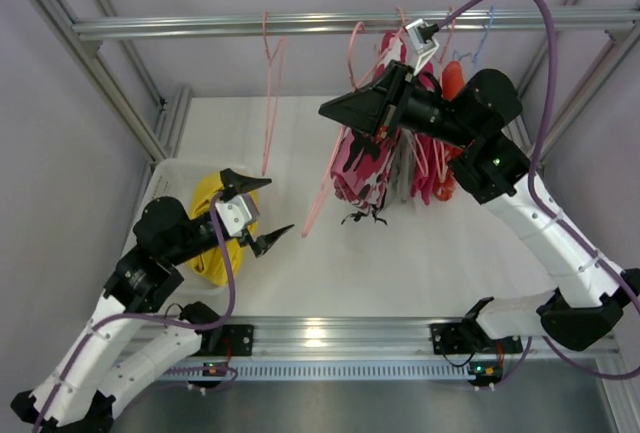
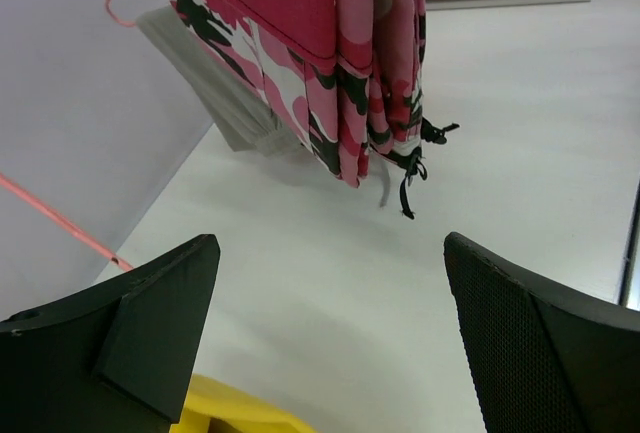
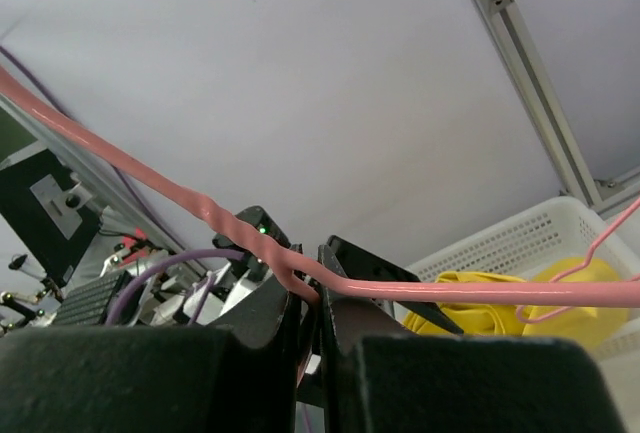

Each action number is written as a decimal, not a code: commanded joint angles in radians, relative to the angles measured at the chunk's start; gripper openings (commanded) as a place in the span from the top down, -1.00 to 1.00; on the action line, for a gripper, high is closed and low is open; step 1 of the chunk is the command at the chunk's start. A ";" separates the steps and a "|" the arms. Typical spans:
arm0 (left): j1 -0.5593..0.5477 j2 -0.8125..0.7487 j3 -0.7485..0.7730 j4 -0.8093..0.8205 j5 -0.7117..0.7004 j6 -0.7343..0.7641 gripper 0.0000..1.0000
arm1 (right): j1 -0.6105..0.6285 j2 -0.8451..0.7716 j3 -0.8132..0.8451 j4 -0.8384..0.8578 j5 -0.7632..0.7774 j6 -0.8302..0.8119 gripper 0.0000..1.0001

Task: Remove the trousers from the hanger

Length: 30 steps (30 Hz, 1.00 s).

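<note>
The pink-white-black patterned trousers [image 1: 362, 168] hang folded over a pink wire hanger [image 1: 322, 191] below the top rail; they also show in the left wrist view [image 2: 300, 33]. My right gripper [image 1: 335, 111] is shut on this hanger's wire, which crosses between the jaws in the right wrist view [image 3: 450, 293]; the gripper [image 3: 310, 278] pinches it at a bend. My left gripper [image 1: 280, 205] is open and empty, well above the table, its fingers reaching past the yellow trousers [image 1: 205, 193] lying in a white basket [image 1: 165, 168]. In its own view the left gripper [image 2: 330, 253] faces the hanging trousers.
An empty pink hanger [image 1: 268, 83] hangs from the rail [image 1: 300, 23] at the left. Magenta [image 1: 428, 168] and orange [image 1: 452, 81] garments hang on hangers behind my right arm. Frame posts stand at both sides. The basket [image 3: 500, 248] and yellow trousers [image 3: 490, 298] show past the right jaws.
</note>
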 commanded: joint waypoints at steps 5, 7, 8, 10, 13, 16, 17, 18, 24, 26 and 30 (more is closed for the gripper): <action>-0.007 0.084 -0.099 0.343 0.088 0.055 -0.98 | 0.003 -0.052 0.145 0.202 -0.030 -0.062 1.00; -0.023 0.106 -0.111 0.397 0.072 0.035 -0.98 | 0.003 -0.047 0.172 0.197 -0.039 -0.072 1.00; -0.032 0.130 -0.122 0.438 0.064 0.041 -0.98 | 0.005 -0.045 0.182 0.194 -0.041 -0.076 1.00; -0.079 0.141 -0.142 0.477 0.027 0.084 -0.98 | 0.006 -0.041 0.206 0.194 -0.047 -0.083 1.00; -0.148 0.164 -0.171 0.541 -0.025 0.130 -0.98 | 0.006 -0.035 0.234 0.184 -0.042 -0.083 1.00; -0.217 0.201 -0.185 0.604 -0.126 0.173 -0.96 | 0.012 -0.033 0.243 0.181 -0.044 -0.083 1.00; -0.233 0.211 -0.188 0.622 -0.154 0.187 -0.96 | 0.014 -0.038 0.243 0.182 -0.042 -0.083 1.00; -0.260 0.230 -0.193 0.644 -0.184 0.199 -0.96 | 0.017 -0.038 0.245 0.182 -0.042 -0.083 1.00; -0.309 0.316 -0.182 0.785 -0.323 0.202 -0.98 | 0.037 -0.047 0.248 0.177 -0.045 -0.092 1.00; -0.314 0.348 -0.177 0.823 -0.332 0.196 -0.98 | 0.040 -0.047 0.248 0.179 -0.048 -0.091 1.00; -0.319 0.393 -0.173 0.874 -0.349 0.170 -0.98 | 0.043 -0.052 0.260 0.173 -0.048 -0.094 1.00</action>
